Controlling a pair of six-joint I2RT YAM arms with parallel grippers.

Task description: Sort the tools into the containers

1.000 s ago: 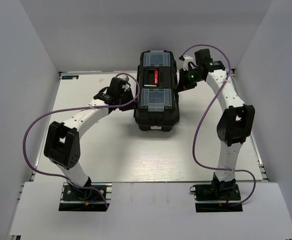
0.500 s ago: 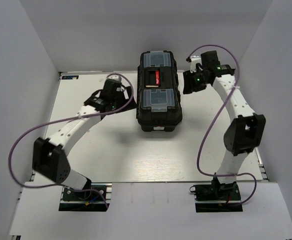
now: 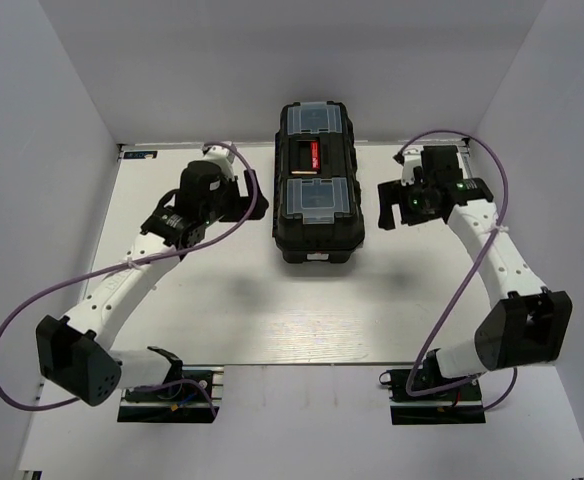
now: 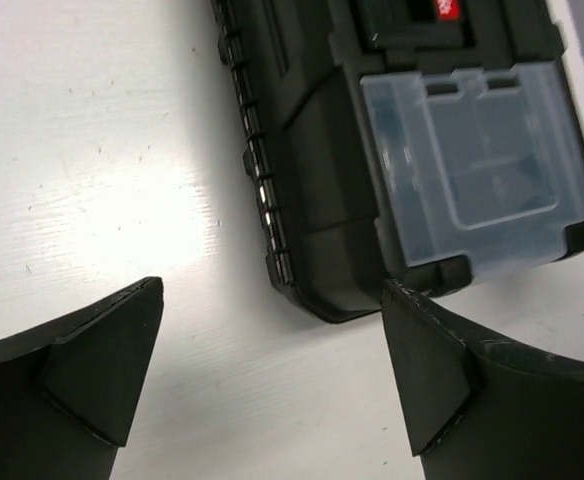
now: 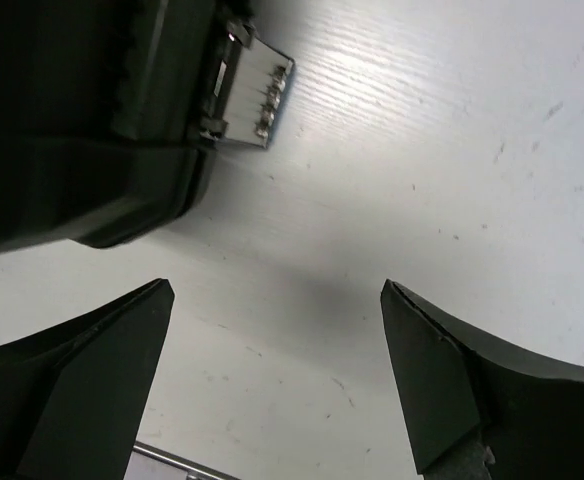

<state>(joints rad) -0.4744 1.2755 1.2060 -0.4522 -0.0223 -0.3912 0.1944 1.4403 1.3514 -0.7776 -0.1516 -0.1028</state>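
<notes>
The black toolbox (image 3: pixel 317 232) stands shut in the middle of the table, with two clear-lidded organisers (image 3: pixel 315 198) and a red-marked handle (image 3: pixel 313 155) on its lid. No tools show in any view. My left gripper (image 3: pixel 249 197) hovers open just left of the box, with only bare table between its fingers; its wrist view shows the box's near corner (image 4: pixel 322 190) and one clear lid (image 4: pixel 482 170). My right gripper (image 3: pixel 386 204) stands open to the right of the box, also holding nothing. The box's side (image 5: pixel 72 120) and a metal latch (image 5: pixel 247 95) fill the upper left of its view.
White walls close in the white table (image 3: pixel 232 300) at the back and on both sides. Purple cables (image 3: pixel 32 300) loop from both arms. A metal rail (image 5: pixel 172 458) marks the table edge in the right wrist view.
Both grippers have opened and drawn back from the toolbox's sides. The toolbox, slightly skewed a second ago, now sits straight.
</notes>
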